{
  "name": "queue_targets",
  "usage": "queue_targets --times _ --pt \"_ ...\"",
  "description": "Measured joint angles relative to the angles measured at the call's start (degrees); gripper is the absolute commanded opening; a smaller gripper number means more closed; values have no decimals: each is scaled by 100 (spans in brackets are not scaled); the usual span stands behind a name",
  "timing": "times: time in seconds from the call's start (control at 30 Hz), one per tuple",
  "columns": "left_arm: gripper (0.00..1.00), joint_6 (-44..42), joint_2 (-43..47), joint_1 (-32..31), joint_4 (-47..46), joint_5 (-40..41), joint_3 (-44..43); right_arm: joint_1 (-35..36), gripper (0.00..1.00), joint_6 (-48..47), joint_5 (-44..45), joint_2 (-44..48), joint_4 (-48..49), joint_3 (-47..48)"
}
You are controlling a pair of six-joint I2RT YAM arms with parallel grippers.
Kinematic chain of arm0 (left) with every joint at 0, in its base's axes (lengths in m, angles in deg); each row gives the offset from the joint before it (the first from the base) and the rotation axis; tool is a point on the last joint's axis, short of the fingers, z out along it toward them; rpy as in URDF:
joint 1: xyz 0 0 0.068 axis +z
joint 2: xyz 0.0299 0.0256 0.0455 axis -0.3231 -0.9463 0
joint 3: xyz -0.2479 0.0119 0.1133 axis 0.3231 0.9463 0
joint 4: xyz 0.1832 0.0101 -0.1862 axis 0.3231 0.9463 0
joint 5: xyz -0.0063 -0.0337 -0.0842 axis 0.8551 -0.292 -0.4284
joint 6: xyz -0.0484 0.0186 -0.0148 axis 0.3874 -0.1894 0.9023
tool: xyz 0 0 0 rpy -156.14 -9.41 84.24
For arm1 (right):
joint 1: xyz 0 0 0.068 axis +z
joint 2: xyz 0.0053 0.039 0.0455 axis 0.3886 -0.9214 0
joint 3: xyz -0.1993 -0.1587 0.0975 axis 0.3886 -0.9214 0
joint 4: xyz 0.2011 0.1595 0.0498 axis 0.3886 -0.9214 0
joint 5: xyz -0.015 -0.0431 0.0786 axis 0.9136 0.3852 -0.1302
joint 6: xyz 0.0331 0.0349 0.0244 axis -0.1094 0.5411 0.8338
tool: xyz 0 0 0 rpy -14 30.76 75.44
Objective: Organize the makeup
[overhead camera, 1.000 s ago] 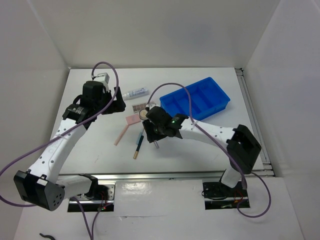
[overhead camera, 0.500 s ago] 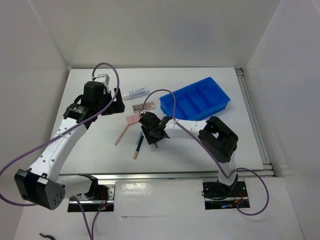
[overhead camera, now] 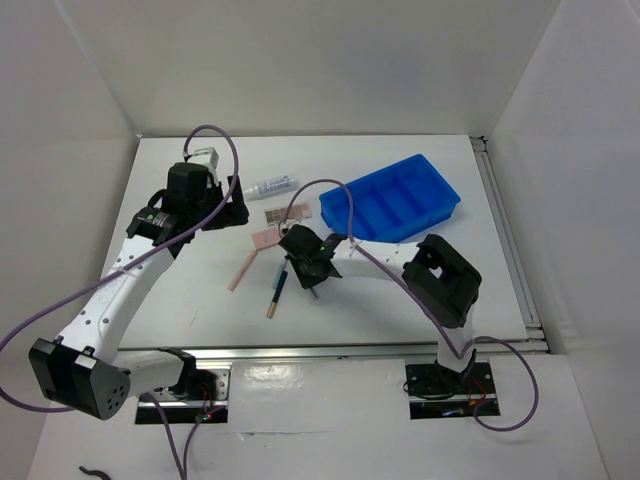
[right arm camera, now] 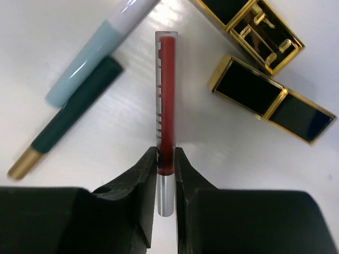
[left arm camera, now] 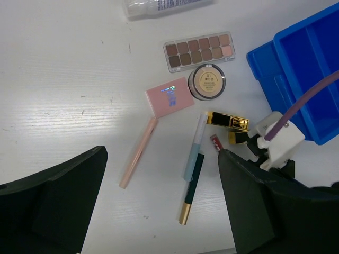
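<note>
Your right gripper [right arm camera: 166,159] pinches the red tube [right arm camera: 166,90] lying on the table [right arm camera: 212,148], a dark pencil [right arm camera: 69,135] close on one side, two black-gold cases [right arm camera: 273,100] on the other. Farther off, your left gripper [left arm camera: 161,159] hangs spread wide; the blue bin [left arm camera: 263,61] sits beyond.

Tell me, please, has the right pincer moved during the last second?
Yes. In the top view the right pincer came down, toward the table, and it is now shut on the red tube.
</note>
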Motion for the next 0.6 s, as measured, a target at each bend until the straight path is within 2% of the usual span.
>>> queue_targets --times 0.2,0.37,0.6 --pt "100 -2 -2 0 46 2 -44 116 6 -173 85 837 -459 50" --pt "100 -9 -2 0 109 -31 -297 44 6 -391 505 1521 -811 575" --pt "100 -11 -66 0 114 -35 -385 -911 6 -964 1110 1447 -748 984"
